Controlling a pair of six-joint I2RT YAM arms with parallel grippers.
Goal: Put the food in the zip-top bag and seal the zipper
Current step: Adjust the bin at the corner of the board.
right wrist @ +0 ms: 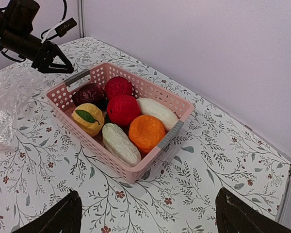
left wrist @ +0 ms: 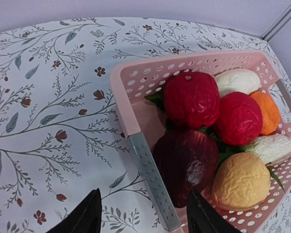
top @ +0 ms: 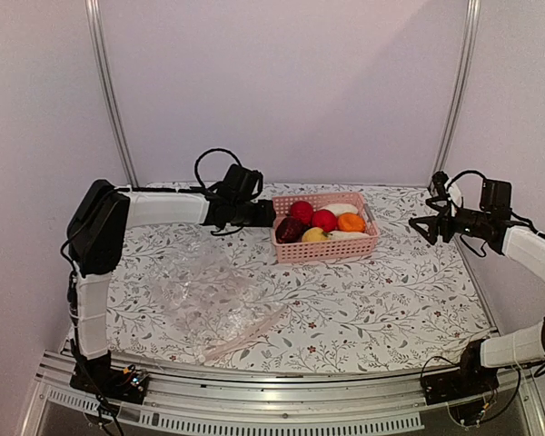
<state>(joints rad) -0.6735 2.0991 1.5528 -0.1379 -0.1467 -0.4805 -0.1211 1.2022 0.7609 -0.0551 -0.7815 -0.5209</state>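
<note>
surface (top: pixel 391 300): floral-print cloth, two arms at the near edge.

food: all pieces seen sit in the pink basket (top: pixel 367 247), mid-surface toward the back. contents: two red balls (right wrist: pixel 119 86) and (right wrist: pixel 122 109), dark maroon piece (right wrist: pixel 89 93), yellow piece (right wrist: pixel 87 119) with a green leaf on it, orange piece (right wrist: pixel 146 132), two white oblongs (right wrist: pixel 157 112) and (right wrist: pixel 120 143). green leafy piece (left wrist: pixel 157 99) shows between the fruits, mostly hidden.

zip-top bag (top: pixel 204 295): clear, crinkled, lying flat on the surface front-left, well apart from the basket. zipper (top: pixel 247 333): whitish strip along the bag's near edge, running diagonally. cannot tell whether it is sealed.

left arm (top: pixel 163 207): reaches across to the basket's left short end. left jaws apart, hovering just above that end; in the wrist view the grey handle strip (left wrist: pixel 150 179) lies between the two fingertips. not touching, as far as i can tell.

right arm (top: pixel 536 250): raised at the right side. right jaws apart, pointed toward the basket and well apart from it.
</note>
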